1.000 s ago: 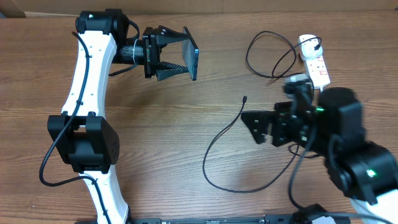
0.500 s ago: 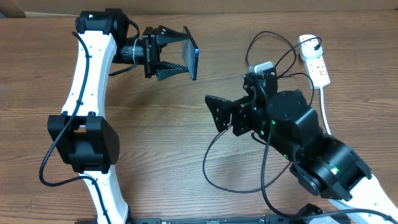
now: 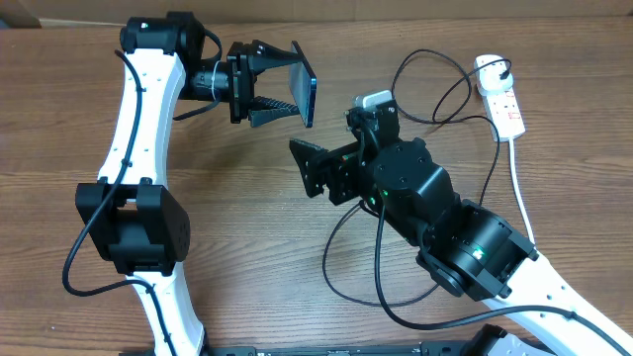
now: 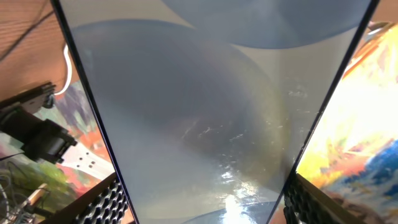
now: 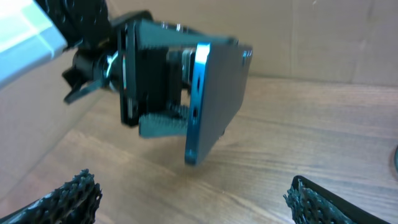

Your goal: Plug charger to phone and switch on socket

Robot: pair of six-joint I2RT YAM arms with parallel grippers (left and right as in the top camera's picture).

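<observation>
My left gripper (image 3: 297,87) holds the phone (image 3: 310,99) on edge above the table at the back, its jaws shut on the long sides. In the left wrist view the phone (image 4: 199,112) fills the picture between the two fingers (image 4: 106,199). My right gripper (image 3: 309,168) hovers open and empty just right of and below the phone, pointing at it. From the right wrist the phone's blue edge (image 5: 200,99) shows ahead, above the open gripper (image 5: 193,199). The black charger (image 3: 326,259) loops over the table; its tip is hidden under the right arm. The white socket (image 3: 499,99) lies at the back right.
The right arm (image 3: 445,218) stretches across the middle of the table over the cable. A thick white cord (image 3: 517,188) runs forward from the socket. The left arm's white links (image 3: 138,119) stand along the left side.
The right arm has swung left from near the socket to just short of the phone, now covering the charger's tip. The left arm and the phone have not moved.
</observation>
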